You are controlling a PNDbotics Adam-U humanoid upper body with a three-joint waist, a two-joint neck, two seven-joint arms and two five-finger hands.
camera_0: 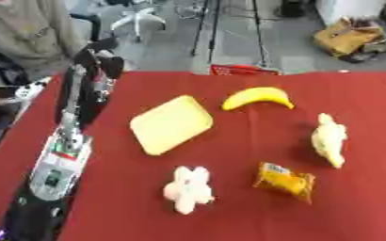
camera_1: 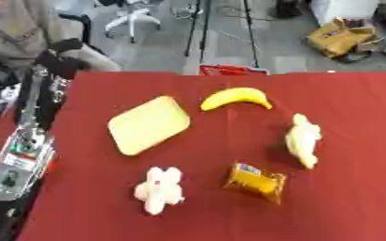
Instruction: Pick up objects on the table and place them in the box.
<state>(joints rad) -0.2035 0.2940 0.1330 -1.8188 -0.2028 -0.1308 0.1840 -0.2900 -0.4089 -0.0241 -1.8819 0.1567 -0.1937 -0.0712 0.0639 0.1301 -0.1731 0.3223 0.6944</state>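
Red table [camera_0: 369, 94], with the yellow tray [camera_0: 171, 123] as reference: banana [camera_0: 258, 98] just beyond its far-right corner, pale yellow toy [camera_0: 329, 139] well to its right, orange packet [camera_0: 285, 180] to its near right, white flower-shaped item [camera_0: 188, 189] directly on its near side, all apart from one another. Red box [camera_0: 244, 70] shows only as a rim past the far table edge, beyond the banana. Left arm [camera_0: 63, 155] lies along the table's left edge beside the tray, its hand [camera_0: 97, 59] raised at the far-left corner holding nothing visible, fingers not discernible, so cannot tell wide or narrow.

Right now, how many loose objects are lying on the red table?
5: yellow tray left of centre, banana behind it, pale toy at right, orange packet front right, white flower-shaped thing front centre.
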